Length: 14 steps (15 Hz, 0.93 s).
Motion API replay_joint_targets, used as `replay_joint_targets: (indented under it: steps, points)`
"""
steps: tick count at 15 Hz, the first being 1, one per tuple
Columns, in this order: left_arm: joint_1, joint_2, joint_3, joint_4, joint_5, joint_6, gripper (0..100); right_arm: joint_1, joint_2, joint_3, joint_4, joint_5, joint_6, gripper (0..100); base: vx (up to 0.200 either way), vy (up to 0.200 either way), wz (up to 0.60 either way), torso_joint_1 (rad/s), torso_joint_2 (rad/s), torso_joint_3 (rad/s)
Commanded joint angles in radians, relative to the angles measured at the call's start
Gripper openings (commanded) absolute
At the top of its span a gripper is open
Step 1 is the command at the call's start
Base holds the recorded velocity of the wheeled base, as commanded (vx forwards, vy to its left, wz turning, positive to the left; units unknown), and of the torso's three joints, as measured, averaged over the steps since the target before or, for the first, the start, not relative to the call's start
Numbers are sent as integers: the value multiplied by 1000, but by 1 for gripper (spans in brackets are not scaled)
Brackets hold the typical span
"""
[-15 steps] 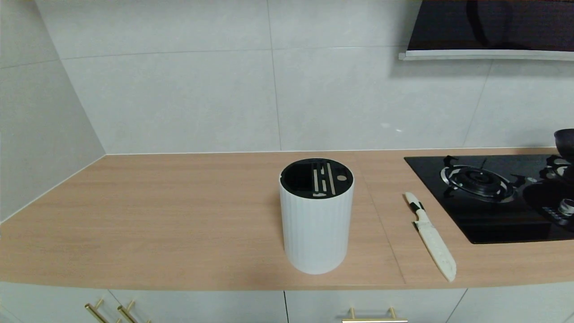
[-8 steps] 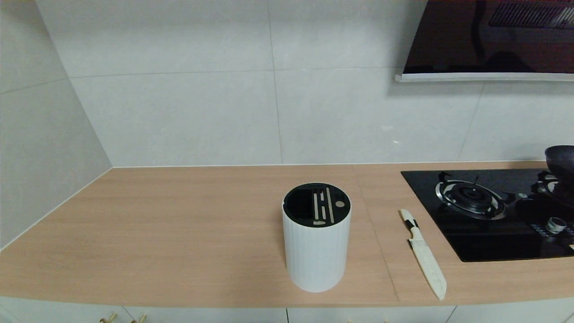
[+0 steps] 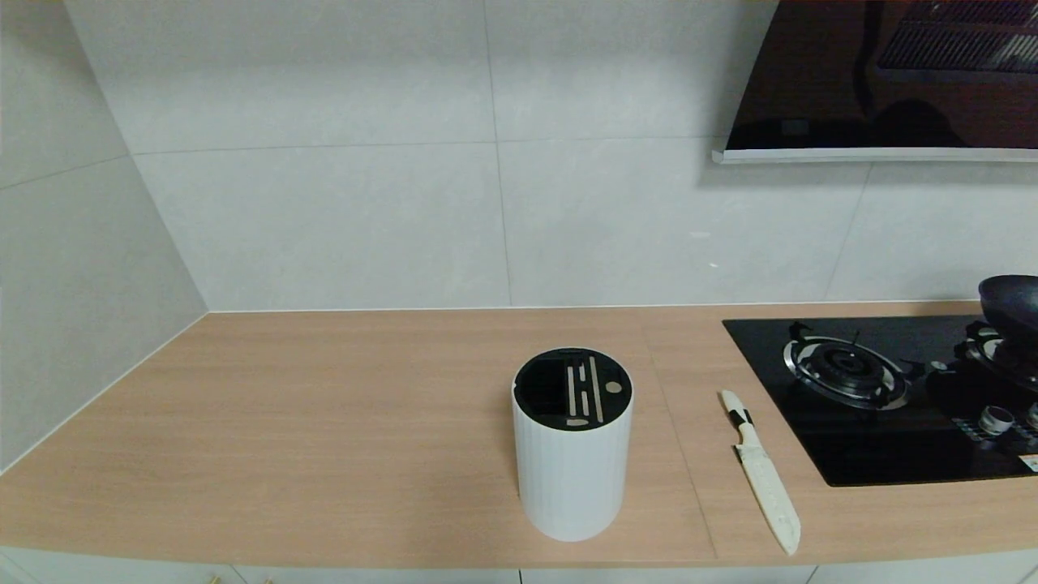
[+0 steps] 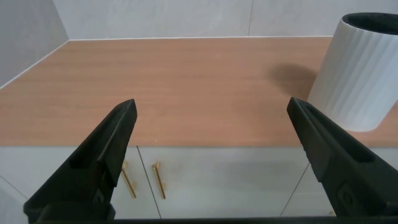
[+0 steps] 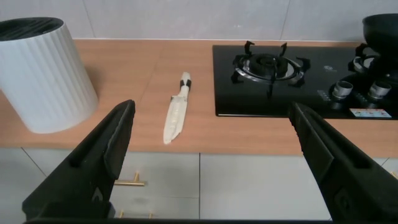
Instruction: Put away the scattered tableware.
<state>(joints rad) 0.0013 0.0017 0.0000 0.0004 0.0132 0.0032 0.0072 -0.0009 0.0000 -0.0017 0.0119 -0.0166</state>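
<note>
A white ribbed cylinder holder with a black slotted top stands on the wooden counter, near its front edge. A white knife with a black band on its handle lies flat to the right of it, blade tip toward the counter's front. My left gripper is open, in front of the counter edge, with the holder off to one side. My right gripper is open too, hovering before the counter edge, with the knife between its fingers' line of sight and the holder beside it.
A black gas hob with a burner and knobs sits at the counter's right, a dark pot on its far burner. A range hood hangs above. Tiled walls close the back and left. White cabinets with gold handles lie below.
The whole head view has shifted: the counter and objects sit lower and smaller in the picture, so the camera has moved. The holder and knife have not moved on the counter.
</note>
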Motion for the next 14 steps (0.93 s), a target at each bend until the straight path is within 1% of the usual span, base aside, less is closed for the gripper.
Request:
replay_joint_targets:
  steps: [1,3,14]
  points:
    - [0,1,0,0,1,0,100,0,1,0,-1,0,0,100,0,0,-600,12,-12,2]
    - [0,1,0,0,1,0,100,0,1,0,-1,0,0,100,0,0,-600,0,0,0]
    - [0,0,0,0,1,0,100,0,1,0,-1,3,-2,100,0,0,0,0,0,0]
